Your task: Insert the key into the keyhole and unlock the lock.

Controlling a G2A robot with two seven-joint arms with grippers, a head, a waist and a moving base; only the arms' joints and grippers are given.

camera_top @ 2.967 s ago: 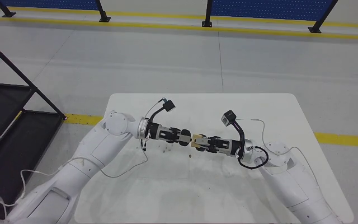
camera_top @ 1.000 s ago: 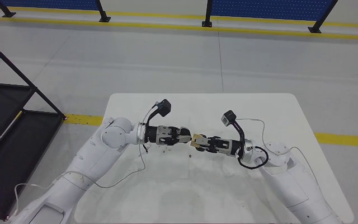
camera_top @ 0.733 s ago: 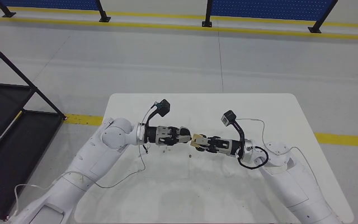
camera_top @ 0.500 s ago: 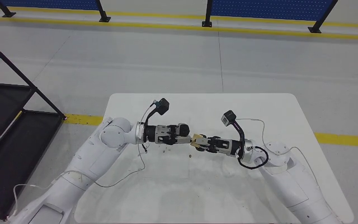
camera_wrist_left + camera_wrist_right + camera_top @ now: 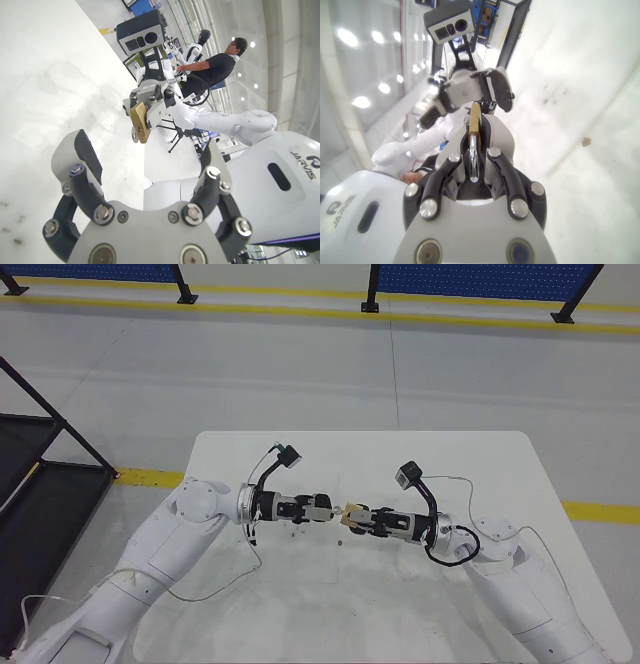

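The lock (image 5: 349,515) is being held at the centre of the top view, above the table (image 5: 480,464); the right gripper (image 5: 362,520) is clamping it, shackle (image 5: 473,162) end inward. The key (image 5: 135,134) is sitting in the lock's free end, its head facing the left gripper (image 5: 146,145), which is standing wide apart and empty just beside it. We are judging that lock and both grippers are lying along one line.

Dark lettering beside a logo stands on the white robot casing (image 5: 303,162); nothing else seems legible.
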